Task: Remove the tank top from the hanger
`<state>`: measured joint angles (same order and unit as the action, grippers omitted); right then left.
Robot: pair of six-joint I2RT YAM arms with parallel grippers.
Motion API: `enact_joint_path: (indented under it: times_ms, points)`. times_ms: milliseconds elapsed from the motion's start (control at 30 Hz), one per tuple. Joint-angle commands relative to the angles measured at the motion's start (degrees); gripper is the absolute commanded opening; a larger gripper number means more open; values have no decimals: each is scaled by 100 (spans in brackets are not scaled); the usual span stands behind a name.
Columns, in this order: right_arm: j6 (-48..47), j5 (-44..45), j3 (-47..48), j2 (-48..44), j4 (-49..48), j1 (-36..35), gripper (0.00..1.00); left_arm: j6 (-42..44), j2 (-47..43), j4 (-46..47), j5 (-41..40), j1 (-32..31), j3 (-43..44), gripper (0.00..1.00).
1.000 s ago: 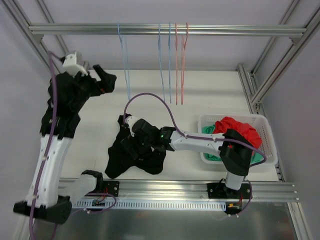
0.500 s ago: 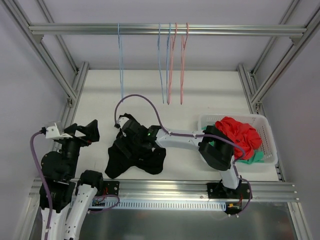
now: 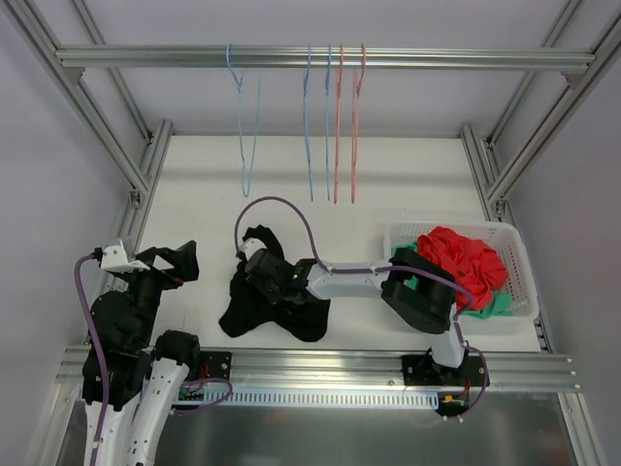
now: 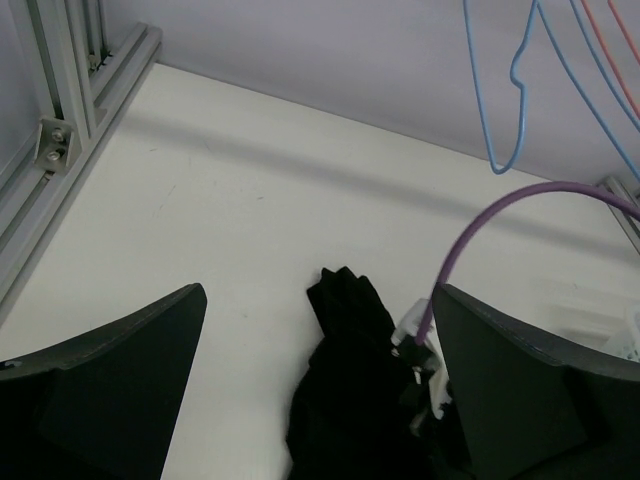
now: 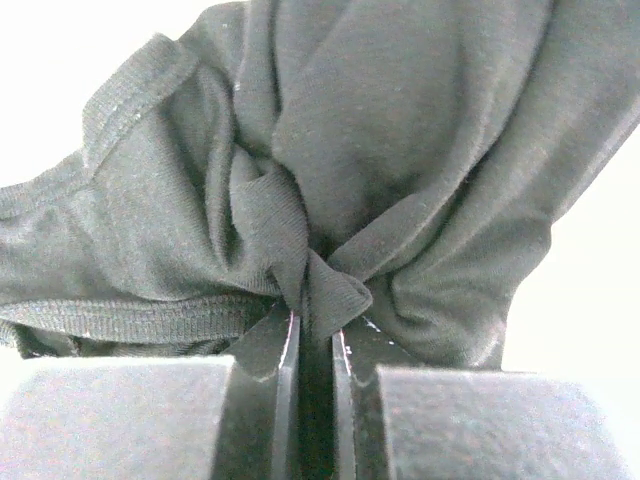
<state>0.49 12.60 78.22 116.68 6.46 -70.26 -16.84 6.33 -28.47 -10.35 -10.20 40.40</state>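
Tank top (image 3: pixel 243 316) partly beneath right gripper (image 3: pixel 260 270)

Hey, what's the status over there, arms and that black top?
Right gripper shut on black tank top, lying on table. Left gripper open, empty. Hangers bare on rail; nothing blocking.

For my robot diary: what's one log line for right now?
top: on table, off hangers | right tool: shut on top | left tool: open, empty

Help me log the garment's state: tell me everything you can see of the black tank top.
The black tank top lies crumpled in a heap on the white table, toward its near edge. It looks like soft knit with a stitched edge band. The right end effector is shut on a bunched fold of it.
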Motion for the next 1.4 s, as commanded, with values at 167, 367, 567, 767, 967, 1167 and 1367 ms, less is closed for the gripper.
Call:
enact_joint_path:
  times_ms: [167, 367, 567, 767, 967, 1167, 1367]
  points:
    - [171, 646, -1572, -3166, 819, -23, 0, 146, -123, 52, 156, -44, 134, 99]
    - [574, 2024, -1599, -5346, 2776, 284, 0, 137, -193, 52, 165, -53, 135, 99]
    - [979, 3106, -1205, -7254, 4423, 802, 0, 128, -255, 52, 156, -53, 126, 99]
    - [498, 3932, -405, -7749, 4987, 1479, 0, 137, -211, 43, 191, -61, 126, 99]
    - [4, 3997, 115, -6889, 5050, 3129, 0, 137, -220, 43, 156, -88, 117, 99]
    - [-225, 2689, -384, -6439, 4252, 5746, 1, 172, -97, 43, 138, -88, 126, 99]
    - [563, 1283, -1745, -6421, 3435, 6340, 0, 172, -132, 43, 174, -79, 126, 99]
